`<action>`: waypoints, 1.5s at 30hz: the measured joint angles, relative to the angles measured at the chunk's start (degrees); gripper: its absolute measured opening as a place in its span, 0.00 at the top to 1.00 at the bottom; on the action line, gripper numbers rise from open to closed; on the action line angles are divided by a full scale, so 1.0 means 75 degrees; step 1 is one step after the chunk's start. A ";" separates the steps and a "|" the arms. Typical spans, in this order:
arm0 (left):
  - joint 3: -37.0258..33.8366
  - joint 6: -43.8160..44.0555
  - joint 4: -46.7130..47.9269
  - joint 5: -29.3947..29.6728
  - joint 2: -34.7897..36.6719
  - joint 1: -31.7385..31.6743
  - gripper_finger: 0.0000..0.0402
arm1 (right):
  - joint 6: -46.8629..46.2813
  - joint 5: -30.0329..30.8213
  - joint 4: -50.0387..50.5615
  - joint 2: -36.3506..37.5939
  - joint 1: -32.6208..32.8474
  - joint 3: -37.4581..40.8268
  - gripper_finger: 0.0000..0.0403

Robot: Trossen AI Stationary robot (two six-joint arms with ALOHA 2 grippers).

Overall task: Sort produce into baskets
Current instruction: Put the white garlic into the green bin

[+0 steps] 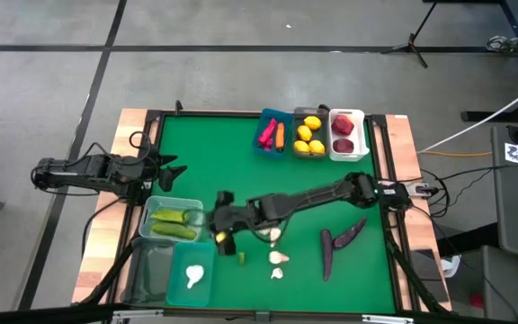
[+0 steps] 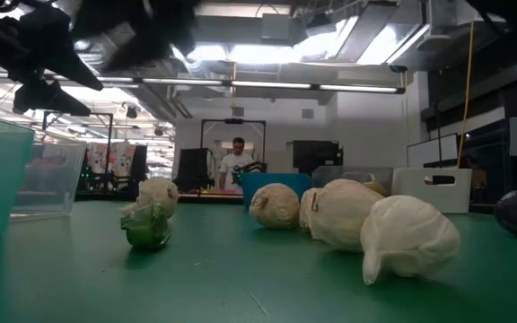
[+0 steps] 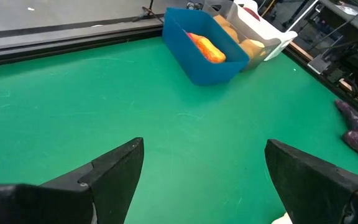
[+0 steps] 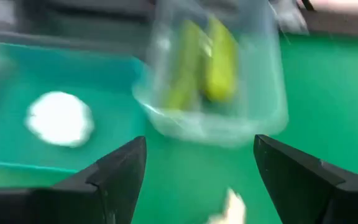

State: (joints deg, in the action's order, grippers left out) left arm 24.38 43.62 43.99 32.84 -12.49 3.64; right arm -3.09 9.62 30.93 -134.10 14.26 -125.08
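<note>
Right gripper (image 1: pixel 224 236) spread wide, empty, beside pale clear plastic bin (image 1: pixel 174 205) of green toy cucumbers (image 1: pixel 171 216); left gripper (image 1: pixel 171 166) parted, empty, at table's left edge.

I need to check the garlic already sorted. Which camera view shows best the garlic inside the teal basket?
The high view: the garlic lies whole in the teal basket. The right wrist view shows it blurred. The low and left wrist views do not show it.

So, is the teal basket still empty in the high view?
No, one white garlic already lies inside the teal basket, at the table's near left, beside the clear bin that holds the green cucumbers.
</note>
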 joint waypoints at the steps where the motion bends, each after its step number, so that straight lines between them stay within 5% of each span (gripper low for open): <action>1: 0.0000 0.0000 -0.0003 0.0000 0.0000 0.0000 0.18 | -0.0357 0.0158 0.0260 -0.0015 -0.0083 0.0012 0.27; 6: 0.0000 -0.0001 -0.0003 0.0000 0.0000 0.0002 0.18 | -0.1578 0.0506 0.1120 -0.0273 -0.0425 0.0178 0.26; 26: 0.0000 -0.0005 0.0000 -0.0003 0.0000 0.0000 0.18 | -0.2560 0.0376 0.1875 -0.1256 -0.0550 0.0245 0.27; 40: 0.0000 -0.0003 0.0000 -0.0003 0.0000 0.0001 0.18 | -0.2056 0.0372 0.1804 -0.1256 -0.0557 0.0245 0.70; 45: 0.0000 -0.0006 0.0000 -0.0003 0.0000 0.0001 0.18 | -0.1481 0.0487 0.2600 -0.1179 -0.0568 0.0228 0.77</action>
State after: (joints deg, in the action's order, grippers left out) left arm 24.38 43.57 43.99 32.82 -12.49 3.65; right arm -14.19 13.27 50.43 -142.95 10.00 -123.37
